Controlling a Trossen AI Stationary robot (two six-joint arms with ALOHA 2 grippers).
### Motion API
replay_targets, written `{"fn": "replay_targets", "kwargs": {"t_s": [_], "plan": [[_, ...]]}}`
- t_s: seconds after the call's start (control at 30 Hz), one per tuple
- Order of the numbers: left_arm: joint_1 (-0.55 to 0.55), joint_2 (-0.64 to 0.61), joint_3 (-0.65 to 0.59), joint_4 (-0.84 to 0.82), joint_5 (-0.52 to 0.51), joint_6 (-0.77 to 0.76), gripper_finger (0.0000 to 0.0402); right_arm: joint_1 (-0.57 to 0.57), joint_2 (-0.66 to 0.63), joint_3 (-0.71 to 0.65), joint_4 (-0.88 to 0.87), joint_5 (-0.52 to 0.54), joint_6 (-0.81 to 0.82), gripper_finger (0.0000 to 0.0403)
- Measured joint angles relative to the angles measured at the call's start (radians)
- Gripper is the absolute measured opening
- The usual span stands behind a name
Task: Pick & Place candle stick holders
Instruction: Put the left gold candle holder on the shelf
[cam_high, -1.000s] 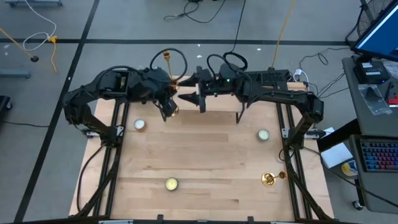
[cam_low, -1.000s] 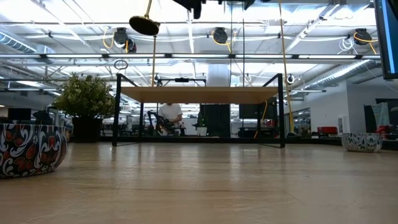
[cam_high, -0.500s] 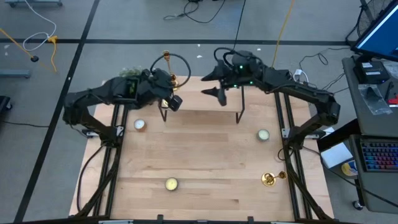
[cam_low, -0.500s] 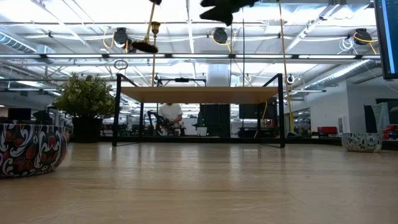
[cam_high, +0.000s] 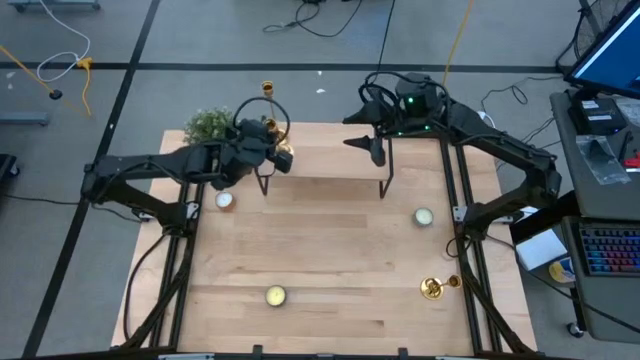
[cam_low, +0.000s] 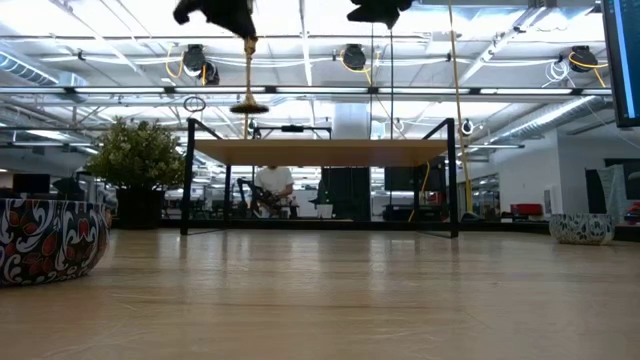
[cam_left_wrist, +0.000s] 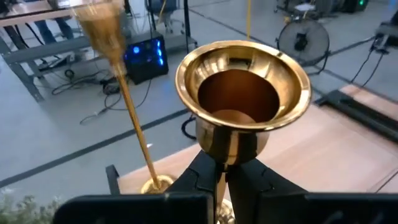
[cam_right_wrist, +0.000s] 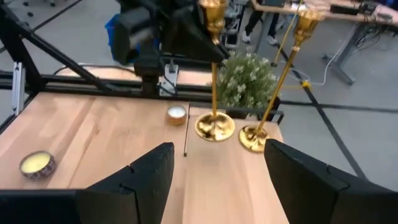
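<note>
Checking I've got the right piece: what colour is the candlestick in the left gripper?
Shiny gold candlestick; clearest in the left wrist view.

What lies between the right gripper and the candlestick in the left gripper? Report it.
Right wrist view: only bare wood and a thin dark rod between right gripper and held candlestick.

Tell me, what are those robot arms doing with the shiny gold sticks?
The left gripper is shut on a gold candlestick, holding it upright near the table's back edge, next to another candlestick standing by the green plant. The right gripper is open and holds nothing. A third candlestick stands near the table's front right corner.
</note>
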Motion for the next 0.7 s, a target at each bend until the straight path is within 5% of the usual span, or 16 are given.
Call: {"fn": "replay_targets", "kwargs": {"t_s": [0.7], "plan": [[0.113,-0.010,-0.103,0.037,0.006,0.015,0.0015,-0.080,-0.007,0.000,-0.071,-0.001,-0.015,0.0246]]}}
